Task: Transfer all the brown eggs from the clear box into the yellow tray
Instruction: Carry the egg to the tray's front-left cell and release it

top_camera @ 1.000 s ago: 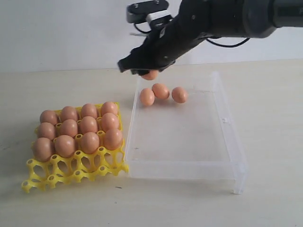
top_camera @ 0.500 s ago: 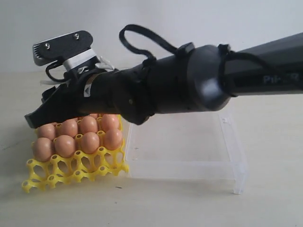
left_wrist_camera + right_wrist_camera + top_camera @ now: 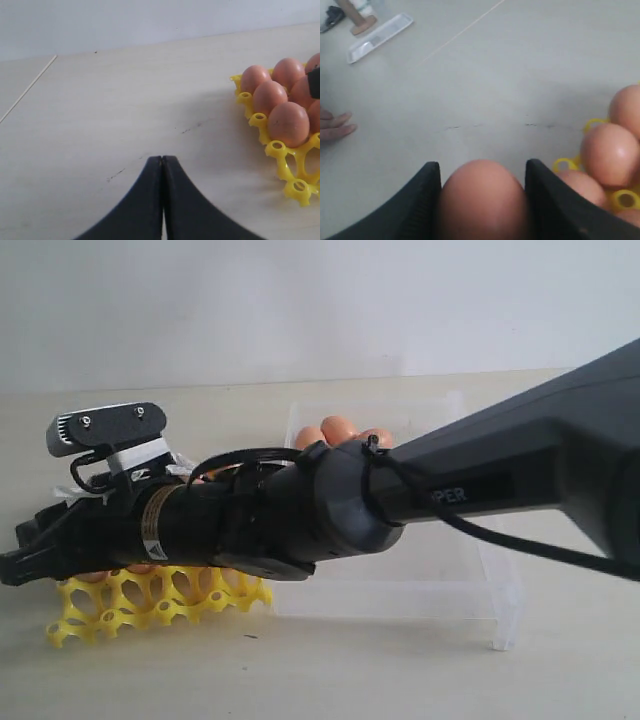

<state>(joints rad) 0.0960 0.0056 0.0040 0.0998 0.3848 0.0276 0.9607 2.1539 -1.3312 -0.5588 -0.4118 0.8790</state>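
My right gripper (image 3: 22,562) has reached across the exterior view and hovers low over the left part of the yellow tray (image 3: 150,597). It is shut on a brown egg (image 3: 482,200), gripped between its two black fingers (image 3: 426,200). The arm hides most of the tray's eggs. In the right wrist view, eggs in the tray (image 3: 607,150) lie just beside the held one. Three eggs (image 3: 338,428) show at the far end of the clear box (image 3: 492,585). My left gripper (image 3: 162,159) is shut and empty over bare table, beside the tray's corner (image 3: 280,150) and its eggs (image 3: 288,123).
A person's fingers (image 3: 334,125) rest on the table at the edge of the right wrist view. A flat white piece (image 3: 380,31) and a small wooden stand (image 3: 359,20) lie farther off. The pale table (image 3: 100,110) stretches past the tray.
My right arm has carried the egg from above the clear box leftwards and down over the yellow tray, and it now covers the eggs there. The left gripper's earlier state is not shown.
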